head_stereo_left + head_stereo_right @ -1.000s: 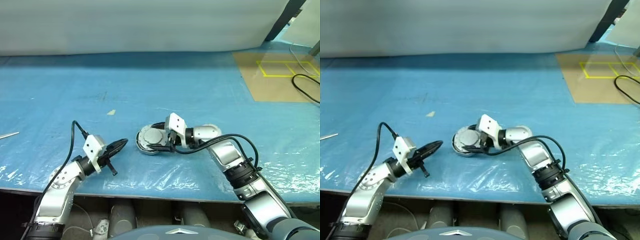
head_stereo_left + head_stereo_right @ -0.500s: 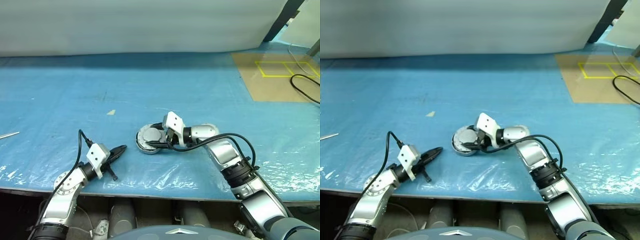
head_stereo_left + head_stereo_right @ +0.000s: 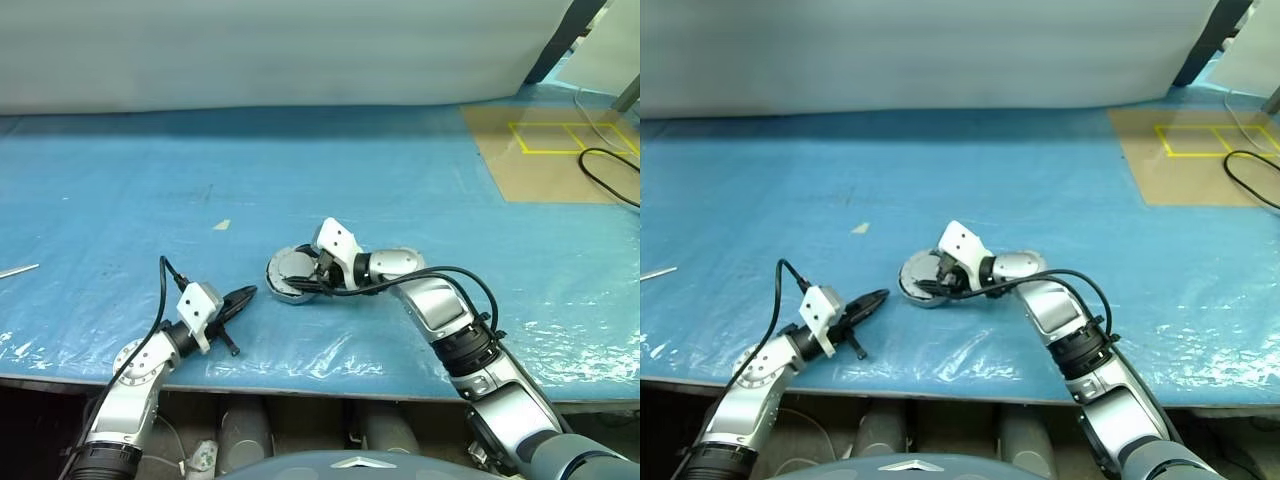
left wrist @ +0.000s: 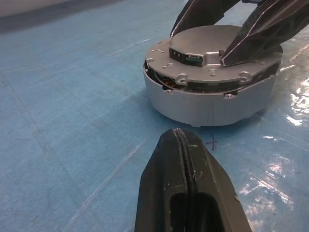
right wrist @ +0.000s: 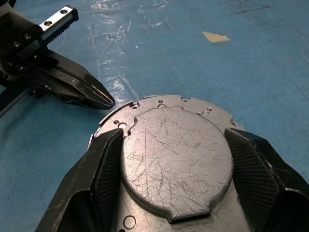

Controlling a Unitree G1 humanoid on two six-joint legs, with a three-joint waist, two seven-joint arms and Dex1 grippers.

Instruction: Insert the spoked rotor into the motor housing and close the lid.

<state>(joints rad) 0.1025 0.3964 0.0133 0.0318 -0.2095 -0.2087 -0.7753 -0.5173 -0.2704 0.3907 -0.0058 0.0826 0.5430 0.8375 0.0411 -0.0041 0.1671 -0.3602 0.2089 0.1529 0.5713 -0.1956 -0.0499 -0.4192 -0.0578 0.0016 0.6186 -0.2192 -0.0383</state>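
The silver motor housing sits on the blue table, with copper windings showing through a thin gap under the lid. The lid lies plain side up and slightly askew on the housing. My right gripper reaches in from the right, its black fingers pressed against both sides of the lid's raised centre plate. A short way to the housing's left, my left gripper points at the housing, shut and empty, just above the table. The spoked rotor is hidden.
A small tan scrap lies farther back on the blue sheet. A brown board with yellow tape and a black cable are at the far right. A thin metal piece lies at the left edge. The table's front edge runs just below both arms.
My right wrist has turned a little over the lid and the gripper has closed on it. The left gripper stays shut, about where it was.
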